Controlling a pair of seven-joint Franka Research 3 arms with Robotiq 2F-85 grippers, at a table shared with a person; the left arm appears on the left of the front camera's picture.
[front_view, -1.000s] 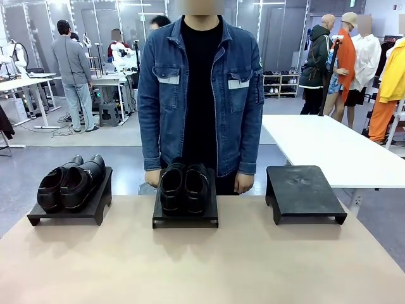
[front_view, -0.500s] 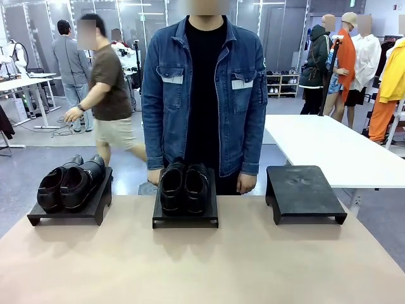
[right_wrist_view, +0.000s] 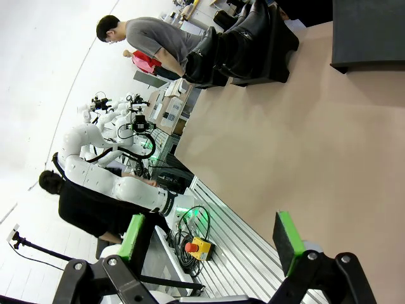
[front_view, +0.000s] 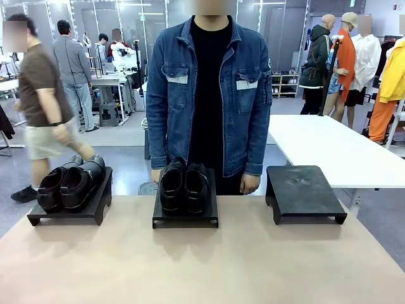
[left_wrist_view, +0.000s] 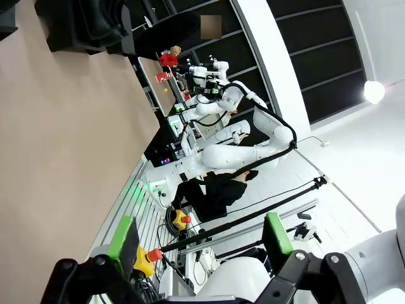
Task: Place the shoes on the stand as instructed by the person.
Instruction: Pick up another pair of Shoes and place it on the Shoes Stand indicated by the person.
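Two pairs of glossy black shoes rest on black stands at the far side of the tan table. One pair (front_view: 71, 182) is on the left stand (front_view: 63, 218), the other pair (front_view: 183, 187) on the middle stand (front_view: 185, 220). The right stand (front_view: 304, 190) is bare. The person (front_view: 212, 88) in a denim jacket stands behind the middle stand, arms hanging down. My left gripper (left_wrist_view: 201, 235) is open with nothing between its green pads, above the table's near edge. My right gripper (right_wrist_view: 210, 235) is open too, and shoes (right_wrist_view: 234, 44) on a stand lie far ahead of it.
The tan table (front_view: 202, 266) stretches bare from the stands to its near edge. A white table (front_view: 329, 149) stands behind at the right. A passer-by in a brown T-shirt (front_view: 41, 107) walks behind the left stand. A black stand (left_wrist_view: 76, 25) shows at the left wrist view's top.
A passer-by in a brown T-shirt has walked leftward across the background. The person in denim has shifted slightly right. Shoes and stands have not moved.
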